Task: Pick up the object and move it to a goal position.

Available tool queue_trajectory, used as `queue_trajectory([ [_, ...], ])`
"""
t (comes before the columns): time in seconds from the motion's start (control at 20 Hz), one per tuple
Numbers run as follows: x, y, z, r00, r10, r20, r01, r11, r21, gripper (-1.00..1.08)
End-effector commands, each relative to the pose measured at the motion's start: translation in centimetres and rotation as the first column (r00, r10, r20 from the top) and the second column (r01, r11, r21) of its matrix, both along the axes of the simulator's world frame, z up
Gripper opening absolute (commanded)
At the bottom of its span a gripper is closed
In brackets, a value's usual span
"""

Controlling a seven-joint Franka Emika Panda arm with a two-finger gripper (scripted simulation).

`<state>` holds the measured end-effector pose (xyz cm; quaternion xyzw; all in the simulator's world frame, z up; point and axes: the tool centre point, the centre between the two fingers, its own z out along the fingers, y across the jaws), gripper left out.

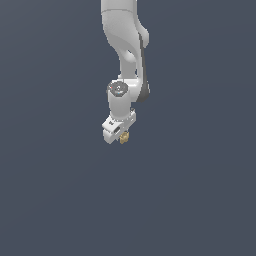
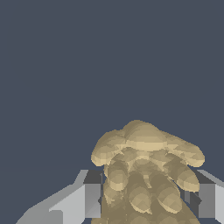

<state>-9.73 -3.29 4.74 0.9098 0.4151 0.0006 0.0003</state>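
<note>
The object (image 1: pixel 124 137) is a tiny, lumpy golden-tan thing that peeks out just under the white gripper (image 1: pixel 120 134) near the middle of the exterior view. In the wrist view the object (image 2: pixel 146 168) is large and close, a cluster of rounded tan lobes sitting between the two grey fingers (image 2: pixel 83 199), which press against it on both sides. The gripper (image 2: pixel 146 205) is shut on the object. Whether the object rests on the floor or hangs above it cannot be told.
The white arm (image 1: pixel 125 45) comes down from the top of the exterior view. All around is a plain dark blue-grey surface (image 1: pixel 60 190) with no other objects or edges in sight.
</note>
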Motion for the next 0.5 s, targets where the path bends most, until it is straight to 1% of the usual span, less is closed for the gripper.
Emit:
queue_trajectory([
  [0.0, -0.04, 0.02, -0.07, 1.000, 0.000, -0.001, 0.000, 1.000, 0.000, -1.00],
  [0.25, -0.07, 0.07, 0.00, 1.000, 0.000, 0.000, 0.000, 1.000, 0.000, -1.00],
  [0.45, -0.68, 0.56, 0.06, 1.000, 0.000, 0.000, 0.000, 1.000, 0.000, -1.00],
])
